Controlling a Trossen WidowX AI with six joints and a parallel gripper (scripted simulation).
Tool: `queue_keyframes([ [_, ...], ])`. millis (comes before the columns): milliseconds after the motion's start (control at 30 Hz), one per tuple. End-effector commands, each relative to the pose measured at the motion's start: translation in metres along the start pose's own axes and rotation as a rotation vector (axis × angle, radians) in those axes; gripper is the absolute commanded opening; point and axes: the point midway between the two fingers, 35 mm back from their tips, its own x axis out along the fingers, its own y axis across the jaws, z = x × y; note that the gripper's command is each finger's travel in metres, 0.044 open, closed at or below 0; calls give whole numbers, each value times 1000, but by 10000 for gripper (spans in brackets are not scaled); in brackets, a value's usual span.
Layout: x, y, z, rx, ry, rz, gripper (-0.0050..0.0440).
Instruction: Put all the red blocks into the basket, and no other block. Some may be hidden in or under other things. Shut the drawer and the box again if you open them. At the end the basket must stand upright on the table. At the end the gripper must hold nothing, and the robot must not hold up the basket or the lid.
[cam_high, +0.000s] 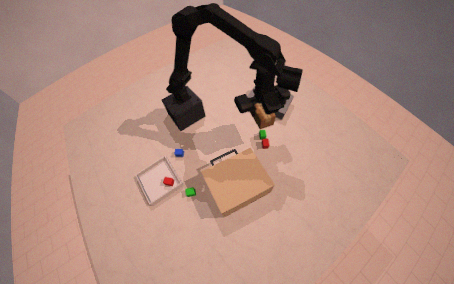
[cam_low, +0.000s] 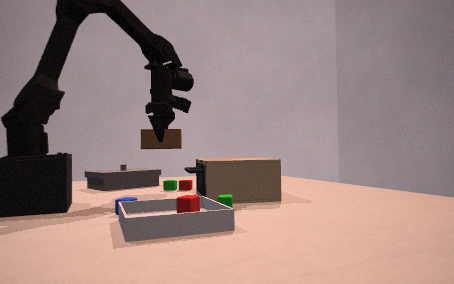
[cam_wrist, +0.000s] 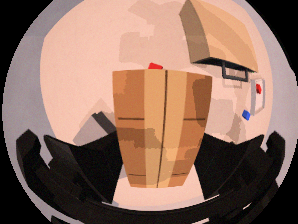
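My gripper (cam_low: 160, 137) (cam_wrist: 158, 130) is shut on a brown wood-patterned carton (cam_high: 265, 120) (cam_low: 172, 139) (cam_wrist: 165, 105) and holds it in the air. A red block (cam_high: 265, 143) (cam_low: 185, 185) (cam_wrist: 155, 66) lies on the table beside a green block (cam_high: 262, 134) (cam_low: 170, 185). Another red block (cam_high: 168, 181) (cam_low: 188, 204) (cam_wrist: 258, 88) is inside the upright, shallow basket (cam_high: 143, 191) (cam_low: 175, 228). The tan drawer cabinet (cam_high: 237, 182) (cam_low: 242, 180) (cam_wrist: 225, 30) looks shut; its inside is hidden. The grey box (cam_high: 284, 109) (cam_low: 122, 180) has its lid on, partly behind the arm in the top view.
A blue block (cam_high: 179, 152) (cam_low: 126, 199) (cam_wrist: 246, 115) lies near the basket. A second green block (cam_high: 190, 192) (cam_low: 225, 201) lies between the basket and the cabinet. The cabinet's dark handle (cam_high: 223, 157) (cam_wrist: 235, 74) sticks out from its front.
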Motion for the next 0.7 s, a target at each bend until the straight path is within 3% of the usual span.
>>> queue_keyframes([
  [0,-1,-8,-33,-272,-2,3,0],
  [200,-1,-20,-68,-672,-3,3,0],
  [300,-1,-20,-68,-739,-3,3,0],
  [433,-1,-28,-84,-993,-3,3,0],
  [667,6,-28,-84,-993,-3,3,0],
])
